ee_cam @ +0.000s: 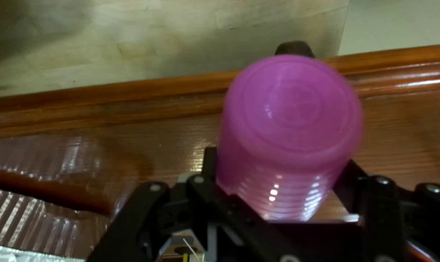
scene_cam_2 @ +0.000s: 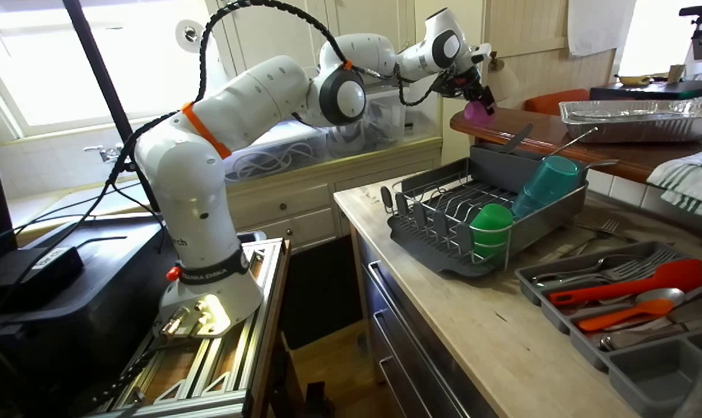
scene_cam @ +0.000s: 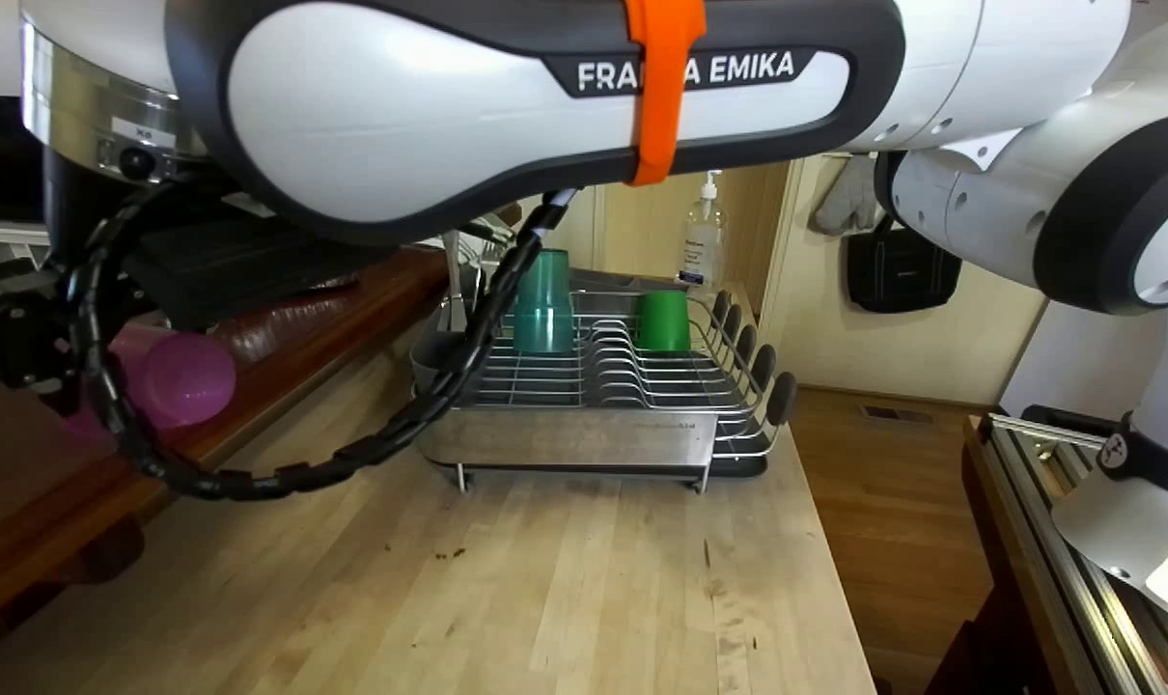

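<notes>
One claw [ee_cam: 279,169] is pinching a pink cup [ee_cam: 292,109] near the edge of the brown bench [ee_cam: 162,133]; apparently the holding step is happening, the next move requiring steadiness.

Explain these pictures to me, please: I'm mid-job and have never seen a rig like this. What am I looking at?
The big white machine is a single robot arm. Two pictures come from cameras standing outside it; the close-up comes from one on its wrist. At the arm's end is the tool, with black fingers closed on the sides of a pink cup over a brown wooden ledge. The cup's base faces the wrist camera; I cannot tell whether the cup touches the ledge. On the lighter wooden counter stand a dish rack, with a green cup and teal drinkware in it, and a grey cutlery tray. A foil pan sits on the ledge.
</notes>
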`<state>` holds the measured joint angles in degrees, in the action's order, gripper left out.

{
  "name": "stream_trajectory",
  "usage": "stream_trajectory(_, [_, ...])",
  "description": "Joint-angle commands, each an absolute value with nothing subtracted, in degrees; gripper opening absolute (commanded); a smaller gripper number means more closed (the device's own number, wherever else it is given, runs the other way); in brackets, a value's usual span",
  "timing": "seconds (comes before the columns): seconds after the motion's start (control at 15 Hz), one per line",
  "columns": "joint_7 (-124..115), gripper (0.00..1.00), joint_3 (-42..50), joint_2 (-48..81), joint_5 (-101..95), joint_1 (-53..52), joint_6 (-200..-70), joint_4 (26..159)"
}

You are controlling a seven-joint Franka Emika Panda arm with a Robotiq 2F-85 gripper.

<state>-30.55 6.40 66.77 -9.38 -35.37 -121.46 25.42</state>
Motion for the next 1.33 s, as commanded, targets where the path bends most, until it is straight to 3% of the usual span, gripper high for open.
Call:
stream_trajectory(0.0, [-29.6,0.5,8.0,67.3,-11.9,-35.3,-127.8,25.4])
stream_trajectory(0.47, [-24.9,0.5,11.2,69.7,-16.3,-36.2,-144.9,25.8])
stream_trajectory(1.27, [-14.4,0.5,7.7,74.9,-13.9,-35.2,-147.6,25.8])
